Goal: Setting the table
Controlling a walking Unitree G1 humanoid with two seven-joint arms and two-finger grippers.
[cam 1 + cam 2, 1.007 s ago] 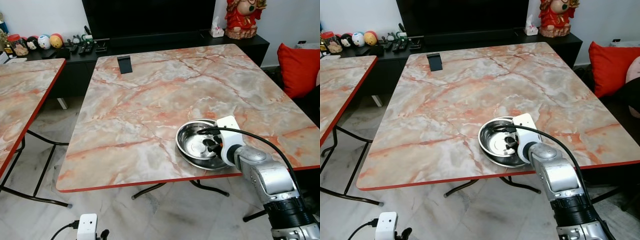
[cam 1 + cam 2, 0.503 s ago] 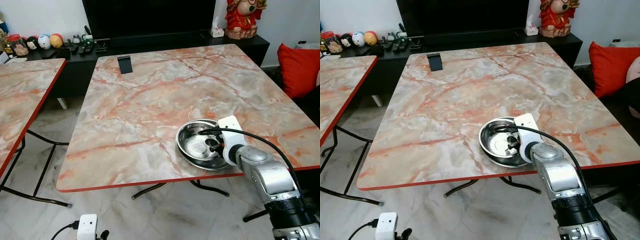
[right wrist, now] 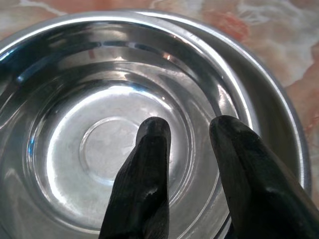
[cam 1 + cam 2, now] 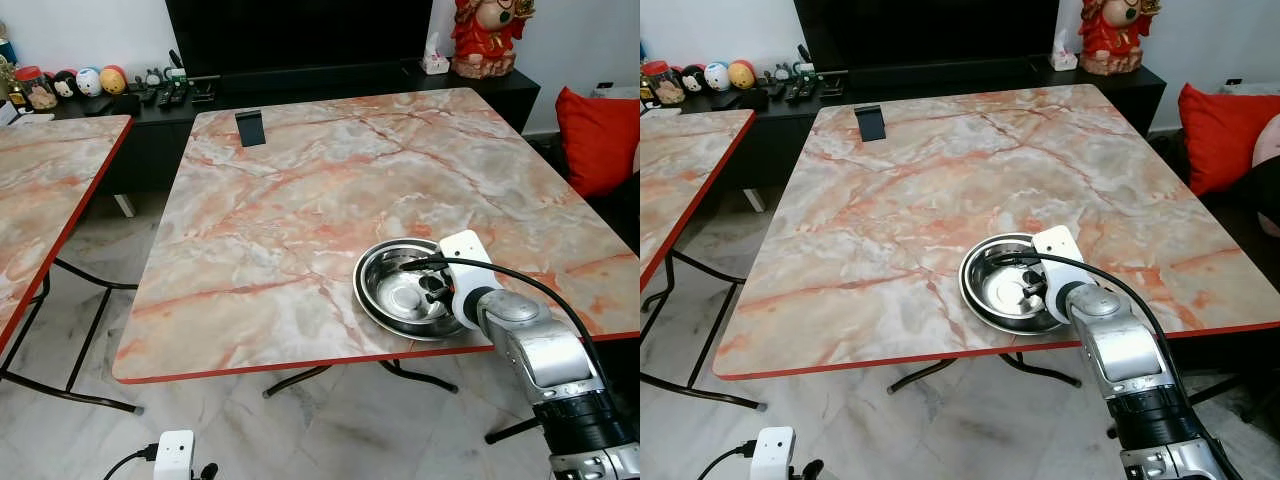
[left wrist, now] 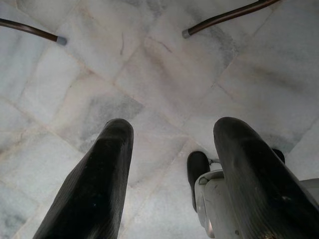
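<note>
Right wrist view: right gripper [image 3: 187, 164] parted over bowl [image 3: 65, 94] near table [image 4: 300, 200] front edge, seemingly released; next, withdrawing clear.

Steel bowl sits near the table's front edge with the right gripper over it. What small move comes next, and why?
Probably lift the right gripper straight up and clear. The steel bowl rests inside another bowl on the marble table, and the black fingers hang apart over its inside, clamping nothing, so it looks already released.

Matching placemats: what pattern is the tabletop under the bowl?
Pink-orange marble veining on the tabletop, red edge; clearest in the left eye view.
</note>
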